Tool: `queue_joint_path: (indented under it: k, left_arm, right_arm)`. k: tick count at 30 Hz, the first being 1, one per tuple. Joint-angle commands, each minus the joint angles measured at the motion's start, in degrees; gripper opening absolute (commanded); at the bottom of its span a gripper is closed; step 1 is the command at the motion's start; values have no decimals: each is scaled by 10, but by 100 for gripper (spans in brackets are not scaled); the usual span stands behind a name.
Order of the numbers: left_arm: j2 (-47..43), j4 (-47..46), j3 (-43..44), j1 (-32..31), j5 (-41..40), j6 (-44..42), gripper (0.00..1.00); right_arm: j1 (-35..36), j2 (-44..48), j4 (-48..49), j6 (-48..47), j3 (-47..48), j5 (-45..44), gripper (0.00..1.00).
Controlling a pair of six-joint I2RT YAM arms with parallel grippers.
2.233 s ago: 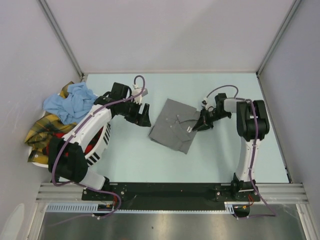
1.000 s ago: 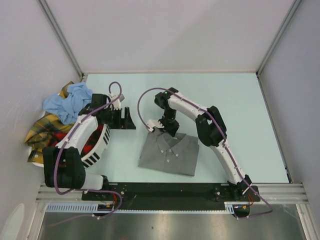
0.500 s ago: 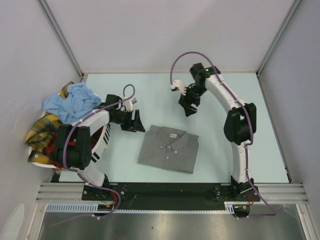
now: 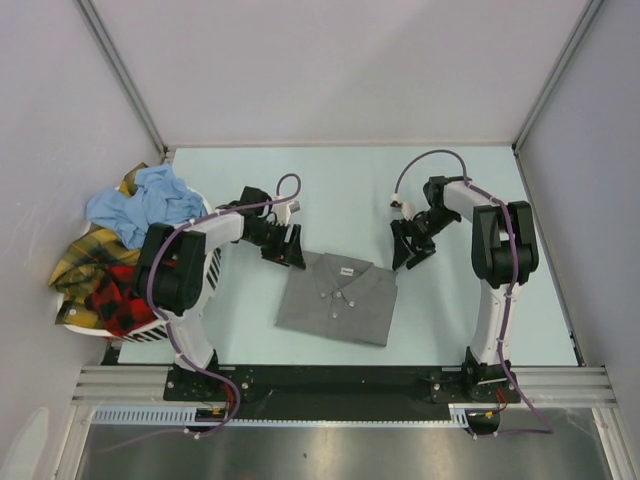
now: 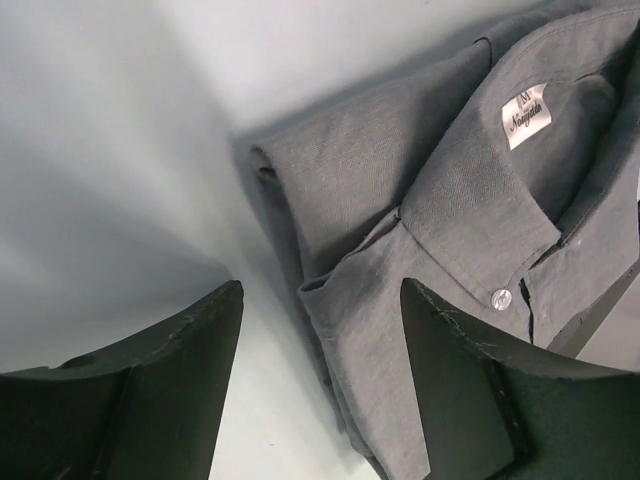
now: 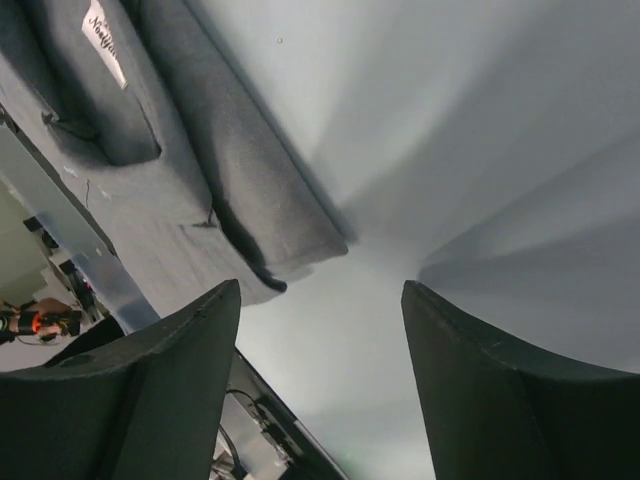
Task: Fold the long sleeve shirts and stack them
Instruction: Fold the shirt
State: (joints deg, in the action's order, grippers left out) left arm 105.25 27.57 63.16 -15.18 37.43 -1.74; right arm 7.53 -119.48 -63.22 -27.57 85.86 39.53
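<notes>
A folded grey long sleeve shirt [image 4: 338, 298] lies flat on the table near its front, collar and buttons up. My left gripper [image 4: 294, 250] hovers at the shirt's far left corner, jaws open; in the left wrist view the shirt's folded edge [image 5: 400, 300] runs between the fingers [image 5: 150, 390]. My right gripper [image 4: 410, 252] stands open just beyond the shirt's far right corner, with only bare table between its fingers [image 6: 130, 390]; the shirt's corner [image 6: 250, 190] shows ahead of them. A light blue shirt [image 4: 140, 205], a yellow plaid shirt [image 4: 85, 262] and a red-and-black plaid shirt [image 4: 118, 298] are heaped at the left.
A white slotted basket [image 4: 208, 275] holds the heap at the table's left edge. Grey walls close in the table at the back and both sides. A black rail [image 4: 330, 385] with both arm bases runs along the near edge.
The right gripper let go of the shirt, swung to the back, then came down beside the shirt's far right corner. The left gripper came down to the shirt's far left corner.
</notes>
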Motion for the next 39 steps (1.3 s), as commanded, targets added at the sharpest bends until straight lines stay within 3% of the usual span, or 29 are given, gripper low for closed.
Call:
queue_joint_path:
  k: [1, 3, 7, 15, 25, 28, 29, 31, 33, 39]
  left_arm:
    - [21, -22, 9, -10, -2, -8, 68]
    - [22, -37, -1, -10, 8, 6, 65]
    - [31, -66, -11, -11, 31, 36, 55]
    - [36, -90, -19, -11, 39, 60, 45]
    - [34, -96, -27, -11, 38, 68, 43]
    - [38, -100, -29, -11, 40, 71, 43]
    - [39, -102, -29, -11, 40, 73, 43]
    - [43, -110, -28, -11, 44, 80, 39]
    - [45, -118, -27, -11, 51, 86, 31]
    - [45, -146, -21, -11, 58, 114, 13]
  right_arm:
    - [11, 0, 72, 74, -17, 13, 66]
    - [14, -15, 83, 82, -12, 19, 62]
    - [22, -36, 80, 82, 1, 49, 41]
    - [40, -84, 12, 20, 64, 40, 22]
    - [32, -79, -59, -62, 47, 6, 45]
    - [32, -73, -50, -64, 33, 6, 46]
    - [35, -73, -46, -63, 33, 6, 43]
    - [37, -76, -38, -57, 40, 7, 27]
    - [38, -80, -26, -50, 59, -1, 0]
    - [21, -107, 26, 1, 165, -47, 0]
